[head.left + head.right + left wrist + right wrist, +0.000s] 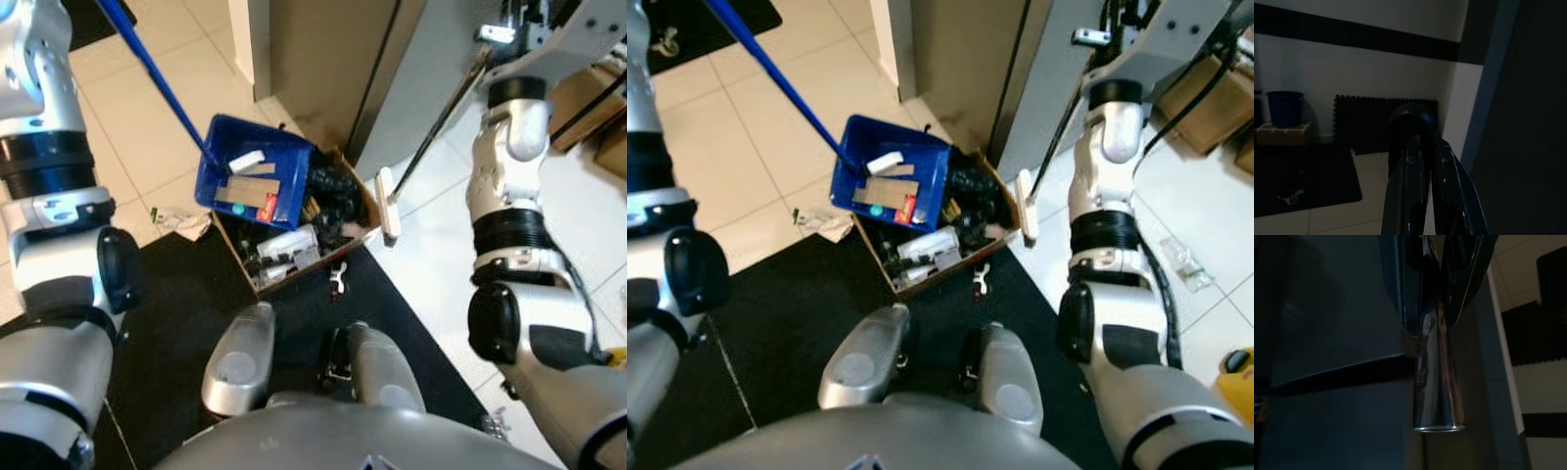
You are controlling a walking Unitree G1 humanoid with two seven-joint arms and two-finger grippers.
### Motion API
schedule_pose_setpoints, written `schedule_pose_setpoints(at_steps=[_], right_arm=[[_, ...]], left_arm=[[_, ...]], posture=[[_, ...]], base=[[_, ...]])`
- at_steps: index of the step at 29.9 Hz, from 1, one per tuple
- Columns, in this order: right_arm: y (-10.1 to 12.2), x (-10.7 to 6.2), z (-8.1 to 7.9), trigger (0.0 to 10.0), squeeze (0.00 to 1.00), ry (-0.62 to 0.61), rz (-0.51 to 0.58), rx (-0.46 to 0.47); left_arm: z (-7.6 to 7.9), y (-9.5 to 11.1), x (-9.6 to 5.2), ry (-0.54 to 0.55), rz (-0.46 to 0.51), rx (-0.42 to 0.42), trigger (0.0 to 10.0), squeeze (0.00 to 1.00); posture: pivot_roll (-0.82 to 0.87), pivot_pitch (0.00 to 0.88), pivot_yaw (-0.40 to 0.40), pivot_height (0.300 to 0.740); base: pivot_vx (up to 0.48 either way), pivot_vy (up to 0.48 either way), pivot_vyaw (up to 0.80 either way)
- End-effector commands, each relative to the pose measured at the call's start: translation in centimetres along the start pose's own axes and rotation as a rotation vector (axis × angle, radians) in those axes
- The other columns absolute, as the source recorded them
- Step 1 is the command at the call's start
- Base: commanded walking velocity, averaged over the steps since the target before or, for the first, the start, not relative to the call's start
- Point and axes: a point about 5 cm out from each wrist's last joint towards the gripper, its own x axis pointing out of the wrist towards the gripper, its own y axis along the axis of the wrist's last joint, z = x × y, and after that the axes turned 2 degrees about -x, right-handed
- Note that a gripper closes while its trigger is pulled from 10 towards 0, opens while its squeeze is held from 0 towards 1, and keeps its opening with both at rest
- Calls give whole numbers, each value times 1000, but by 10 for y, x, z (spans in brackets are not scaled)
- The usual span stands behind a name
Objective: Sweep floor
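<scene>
Blue dustpan [253, 174], tilted over an open cardboard box [294, 257] of mixed rubbish, with paper scraps and a white piece lying in its tray; the pan sits above the box's far-left corner, just beyond the black floor mat [186, 323] on which the robot stands. The pan's long blue handle [152, 73] runs up and to the far left, toward the left arm. In the left wrist view the left gripper [1425, 166] has its jaws clamped together on a dark rounded handle end [1413, 115]. A broom [388, 204], pale head hanging just right of the box and off the tiles, has a thin metal shaft [441, 113] slanting up to the far right; in the right wrist view the right gripper [1437, 308] has its jaws closed on a shiny metal tube [1439, 382], judged to be that shaft's end. Both long axes thus diverge upward from the box, pan to the left arm, broom to the right. A crumpled wrapper [181, 221] lies on the pale tiled floor [137, 147] just left of the box, and a small white item [339, 278] on the mat near the box; the broom head is nearer the latter. Emptying appears in hand; sweeping is unfinished.
</scene>
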Motion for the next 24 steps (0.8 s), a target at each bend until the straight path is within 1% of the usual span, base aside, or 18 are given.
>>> schedule_pose_setpoints(at_steps=[1,2,3,4,6,10,12,13,14,17,18,21,22,24], right_arm=[[0,-1,1,10000,0,-1,6,-4],[0,-1,1,10000,0,-1,6,-4],[-3,-3,1,10000,0,2,-7,-5],[-3,-3,1,10000,0,2,-7,-5],[-7,-5,0,10000,0,5,-20,-8],[-9,-7,0,10000,0,5,-26,-10],[-10,-9,1,10000,0,2,-32,-18],[-10,-9,1,10000,0,2,-32,-18],[-11,-9,2,10000,0,-1,-33,-26],[-3,-8,12,10000,0,-41,5,-35],[2,-6,16,10000,0,-63,25,-22],[6,-4,20,10000,0,-80,44,-9],[13,-1,25,10000,0,-98,76,-12],[34,4,41,10000,0,-137,160,-78]], left_arm=[[4,20,4,-56,99,72,10000,0],[4,20,4,-56,99,72,10000,0],[9,21,5,-102,114,113,10000,0],[9,21,5,-102,114,113,10000,0],[14,17,5,-142,110,130,10000,0],[18,13,5,-166,103,127,10000,0],[24,10,5,-199,103,113,10000,0],[24,10,5,-199,103,113,10000,0],[29,10,5,-223,112,113,10000,0],[41,11,10,-283,134,125,10000,0],[43,11,12,-290,134,129,10000,0],[45,11,13,-295,135,133,10000,0],[46,10,15,-304,137,133,10000,0],[53,3,19,-334,130,159,10000,0]], posture=[[244,0,-5,740],[244,0,-5,740],[245,0,-4,740],[245,0,-4,740],[242,0,0,740],[239,0,3,740],[232,0,6,740],[232,0,6,740],[231,0,7,740],[223,0,17,740],[218,0,20,740],[218,0,20,740],[213,0,22,740],[196,0,28,740]], base=[[0,0,0],[0,0,0],[0,0,0],[0,0,0],[0,0,0],[0,0,0],[0,0,0],[0,0,0],[0,0,0],[0,0,0],[0,0,0],[0,0,0],[0,0,0],[0,0,0]])
